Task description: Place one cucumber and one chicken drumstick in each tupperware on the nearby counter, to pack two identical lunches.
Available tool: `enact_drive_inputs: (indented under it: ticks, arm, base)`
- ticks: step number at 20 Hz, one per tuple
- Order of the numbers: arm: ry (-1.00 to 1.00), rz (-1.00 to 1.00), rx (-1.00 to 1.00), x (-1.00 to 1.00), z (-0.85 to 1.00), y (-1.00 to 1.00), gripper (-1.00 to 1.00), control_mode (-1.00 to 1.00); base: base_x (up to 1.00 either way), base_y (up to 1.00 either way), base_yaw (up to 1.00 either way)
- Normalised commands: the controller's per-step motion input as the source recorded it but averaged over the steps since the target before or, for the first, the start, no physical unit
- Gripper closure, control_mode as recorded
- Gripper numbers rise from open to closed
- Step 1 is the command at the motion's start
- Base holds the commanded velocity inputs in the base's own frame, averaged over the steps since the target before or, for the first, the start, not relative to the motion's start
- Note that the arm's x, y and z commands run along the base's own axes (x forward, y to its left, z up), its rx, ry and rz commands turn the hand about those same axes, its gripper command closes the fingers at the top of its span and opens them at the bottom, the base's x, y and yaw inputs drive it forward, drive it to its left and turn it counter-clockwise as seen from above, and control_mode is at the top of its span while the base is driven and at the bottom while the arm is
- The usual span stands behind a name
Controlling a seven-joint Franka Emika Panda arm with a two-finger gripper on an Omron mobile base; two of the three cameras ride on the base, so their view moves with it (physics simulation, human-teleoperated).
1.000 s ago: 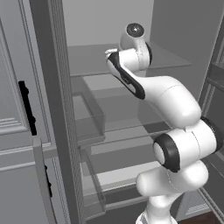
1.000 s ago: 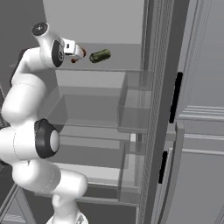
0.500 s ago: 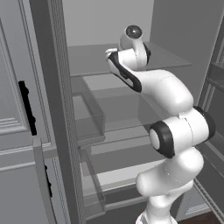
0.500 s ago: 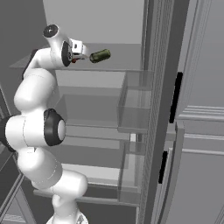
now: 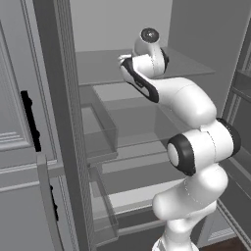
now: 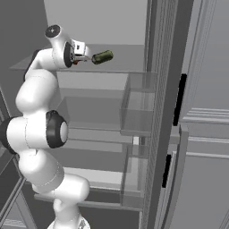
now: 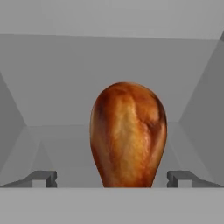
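A glossy brown chicken drumstick (image 7: 128, 135) lies on a fridge shelf straight ahead of my gripper (image 7: 111, 179), its thick end up in the hand view. The two dark fingertips (image 7: 43, 178) stand wide apart on either side of it, clear of it, so the gripper is open. In the right base view the gripper (image 6: 88, 57) reaches over the top shelf (image 6: 129, 67), and a dark oblong item (image 6: 103, 57) lies just past it. The counter and the tupperware are out of view.
The fridge stands open with several grey shelves (image 5: 122, 100) and clear drawers (image 6: 138, 107). A door edge (image 5: 59, 122) rises close on the left and another (image 6: 156, 112) on the right. My arm's elbow (image 5: 196, 147) hangs in front of the lower shelves.
The hand has pushed a little further along the top shelf toward the dark item, and the arm's upper joints have swung upright. The item has not moved.
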Motion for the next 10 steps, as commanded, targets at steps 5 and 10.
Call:
enact_drive_inputs:
  ticks: [5,10]
  arm:
    - [0.06,0.0,0.0,0.27,0.0,0.0,-1.0,-1.0]
    - [0.16,0.0,0.0,0.43,0.0,-0.03,-1.0,-1.0]
  base:
    - [0.0,0.0,0.0]
    - [0.0,0.0,0.0]
